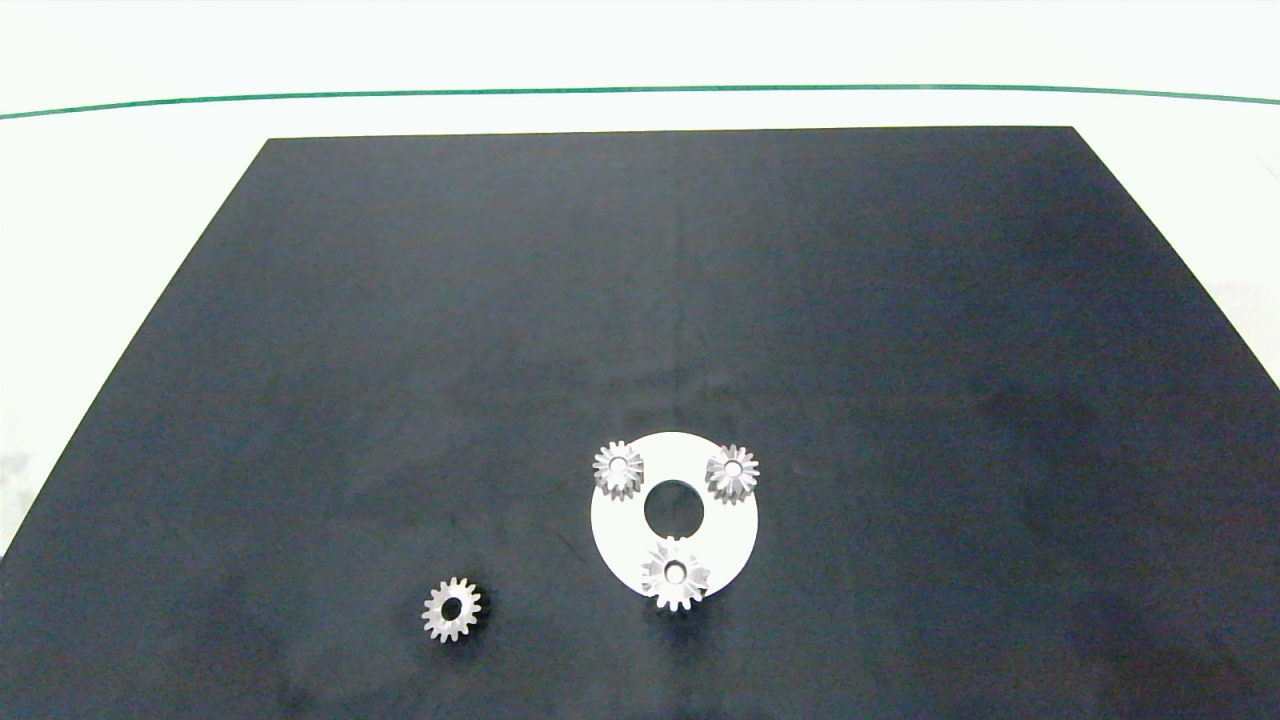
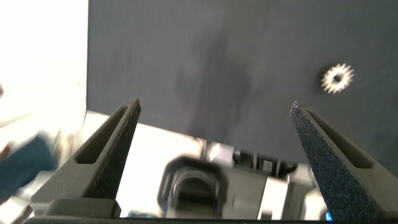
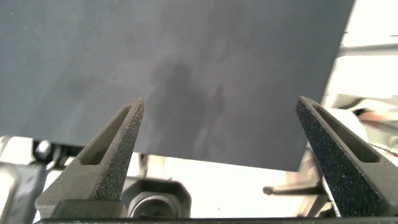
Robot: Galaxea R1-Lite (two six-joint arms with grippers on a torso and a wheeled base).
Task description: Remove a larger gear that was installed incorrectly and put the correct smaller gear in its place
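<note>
One black mat (image 1: 400, 350) carries a white ring plate (image 1: 615, 535); the larger gear (image 1: 676, 574) sits on the plate's near edge, two small ridged gears (image 1: 618, 469) on its far side. Smaller gear (image 1: 451, 609) lies loose on the mat, left of the plate. Left gripper (image 2: 214, 112) and right gripper (image 3: 219, 106) both hang spread wide above the mat's near edge, holding nothing.

Neither dark arm appears in the head view; each gripper shows only in its own wrist view. The left gripper (image 2: 214, 109) and the right gripper (image 3: 217, 106) are cut off by the picture's edge below the fingers. The black rectangular mat (image 1: 640, 300) is cut off at the head view's lower edge. Blurred shapes beyond the mat's edge in both wrist views cannot be identified.
</note>
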